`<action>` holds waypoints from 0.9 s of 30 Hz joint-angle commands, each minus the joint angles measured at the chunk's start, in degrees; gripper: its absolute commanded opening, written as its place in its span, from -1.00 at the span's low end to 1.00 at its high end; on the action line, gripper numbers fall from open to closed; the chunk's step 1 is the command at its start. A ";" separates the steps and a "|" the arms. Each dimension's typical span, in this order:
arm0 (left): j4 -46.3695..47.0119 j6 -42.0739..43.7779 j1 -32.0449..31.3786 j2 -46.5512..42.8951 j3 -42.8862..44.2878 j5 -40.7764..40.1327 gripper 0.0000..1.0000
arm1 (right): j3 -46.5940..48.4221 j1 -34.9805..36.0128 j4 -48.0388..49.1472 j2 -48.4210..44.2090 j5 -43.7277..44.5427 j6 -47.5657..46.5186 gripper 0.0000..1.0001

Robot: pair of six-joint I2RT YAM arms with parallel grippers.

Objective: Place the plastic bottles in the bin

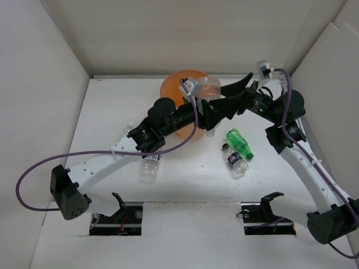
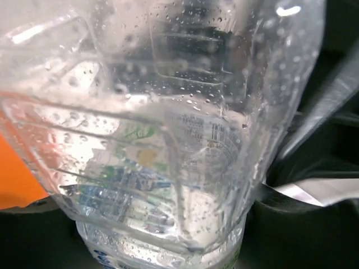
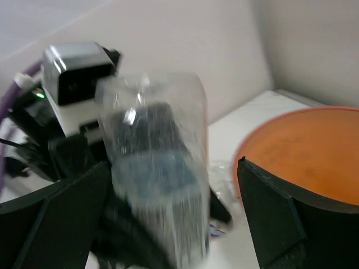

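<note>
A clear plastic bottle (image 1: 207,87) hangs over the right rim of the orange bin (image 1: 178,89). My left gripper (image 1: 208,112) is shut on it from the side. In the left wrist view the wet bottle (image 2: 168,123) fills the frame and leaves the black fingers showing at the lower corners, with the bin (image 2: 17,179) showing orange at the left. My right gripper (image 3: 174,168) stands open around the same bottle (image 3: 157,168), its black fingers (image 3: 272,213) apart from it; the bin (image 3: 314,151) is at the right. On the table lie a green bottle (image 1: 239,142), a dark-capped bottle (image 1: 236,160) and a clear bottle (image 1: 150,168).
White walls close in the table on the left, back and right. The dark-capped bottle (image 1: 211,132) lies by the bin's front right side. Two black fixtures (image 1: 120,208) (image 1: 263,210) sit at the near edge. The left arm crosses over the clear bottle on the table.
</note>
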 commanded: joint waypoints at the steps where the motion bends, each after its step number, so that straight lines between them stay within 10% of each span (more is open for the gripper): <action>1: -2.99 2.35 3.83 0.34 8.26 -16.03 -0.84 | 3.00 -6.81 -13.24 -3.69 5.88 -10.68 1.00; 9: -10.47 5.69 10.86 12.37 22.52 -31.52 -0.86 | -4.02 -14.23 -24.45 -8.80 12.04 -20.97 1.00; 14: -10.56 6.30 14.12 18.88 25.51 -34.94 -0.72 | -4.56 -11.08 -38.15 -5.29 33.24 -28.61 1.00; 24: -12.40 3.23 14.12 21.88 25.61 -34.70 0.86 | -7.81 -10.10 -44.41 8.16 46.59 -29.33 1.00; 27: -13.71 2.09 14.12 20.31 25.61 -31.71 1.00 | -9.82 -10.10 -41.26 10.36 45.54 -29.33 1.00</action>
